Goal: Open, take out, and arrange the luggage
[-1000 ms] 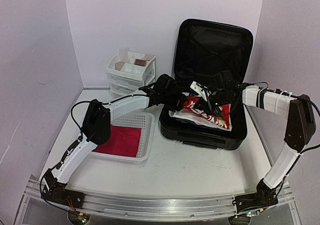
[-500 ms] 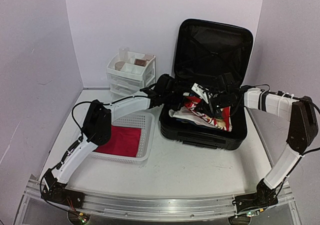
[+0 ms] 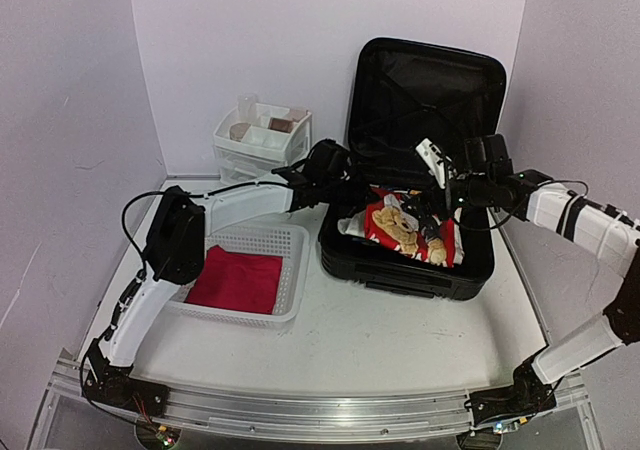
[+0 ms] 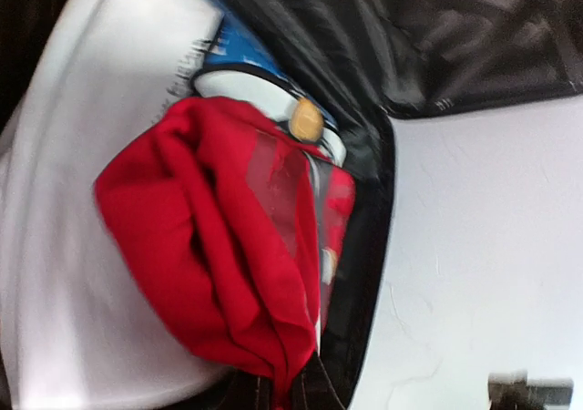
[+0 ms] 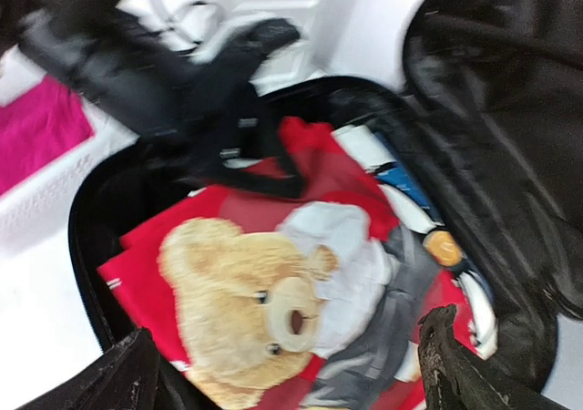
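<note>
Black hard-shell luggage (image 3: 405,268) on the surface, just beside the white mesh basket (image 3: 292,270), on the basket's side away from the left arm's base. Already open: lower shell flat with its mouth up, lid (image 3: 425,90) upright behind it, fabric lining toward the arms, reaching well above the basket's rim. Long axis judged to run away from the arms, alongside the basket's short wall, though hard to fix from above. Hinge edge at the back, farther back than the basket.

Left fingers (image 4: 305,394) closed, apparently pinching a bunched fold of the red bear-print garment (image 3: 405,228) at the shell corner nearest the basket's far end. Right fingers (image 5: 446,364) spread wide with nothing between them, hovering over the bear print on the shell's side farthest from the basket.

Handling, as a judgement: shell stiff, smooth and likely slick, bulky and too wide to span. Best taken at the thin rim of the lower shell or the lid's edge, or pushed rather than lifted. Contents soft, light and limp, prone to drag neighbouring pieces. Best lifted by a pinched fold, high enough to clear the rim before crossing toward the basket, with a folded red cloth (image 3: 235,282) already inside.
</note>
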Robot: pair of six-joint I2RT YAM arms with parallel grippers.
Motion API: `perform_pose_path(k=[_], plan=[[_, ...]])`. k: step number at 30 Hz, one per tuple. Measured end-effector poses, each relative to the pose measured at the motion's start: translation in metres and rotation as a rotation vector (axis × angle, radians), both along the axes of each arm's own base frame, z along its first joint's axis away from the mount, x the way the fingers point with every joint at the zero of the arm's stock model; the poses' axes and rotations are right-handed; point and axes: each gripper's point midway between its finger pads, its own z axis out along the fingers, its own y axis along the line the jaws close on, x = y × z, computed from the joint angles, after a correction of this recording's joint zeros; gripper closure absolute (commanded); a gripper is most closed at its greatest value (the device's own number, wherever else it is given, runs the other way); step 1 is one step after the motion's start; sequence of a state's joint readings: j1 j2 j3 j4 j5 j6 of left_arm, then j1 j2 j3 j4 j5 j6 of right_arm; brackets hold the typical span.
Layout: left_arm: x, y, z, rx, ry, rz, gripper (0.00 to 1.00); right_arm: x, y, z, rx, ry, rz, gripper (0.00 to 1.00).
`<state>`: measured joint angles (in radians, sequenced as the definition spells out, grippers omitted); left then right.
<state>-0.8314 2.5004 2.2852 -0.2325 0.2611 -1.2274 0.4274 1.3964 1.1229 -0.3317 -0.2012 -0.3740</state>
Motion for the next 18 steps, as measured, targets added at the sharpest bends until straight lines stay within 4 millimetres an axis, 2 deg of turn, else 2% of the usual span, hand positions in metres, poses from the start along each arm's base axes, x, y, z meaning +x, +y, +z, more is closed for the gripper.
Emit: perform_pose_path(k=[4, 8, 10, 18], plan=[[-0.021, 0.009, 0.040, 0.017, -0.099, -0.048, 1.00, -0.003, -0.009, 0.022, 0.041, -0.032, -0.052, 0.02], [-0.040, 0.028, 0.074, 0.033, -0.177, -0.067, 1.00, -0.007, -0.013, 0.030, 0.050, -0.040, -0.073, 0.02], [-0.048, 0.042, 0.081, 0.047, -0.195, -0.057, 1.00, -0.007, -0.015, 0.029, 0.044, -0.036, -0.080, 0.02], [-0.088, 0.131, 0.088, 0.163, -0.191, 0.069, 1.00, -0.010, -0.019, 0.023, 0.025, -0.013, -0.093, 0.02]])
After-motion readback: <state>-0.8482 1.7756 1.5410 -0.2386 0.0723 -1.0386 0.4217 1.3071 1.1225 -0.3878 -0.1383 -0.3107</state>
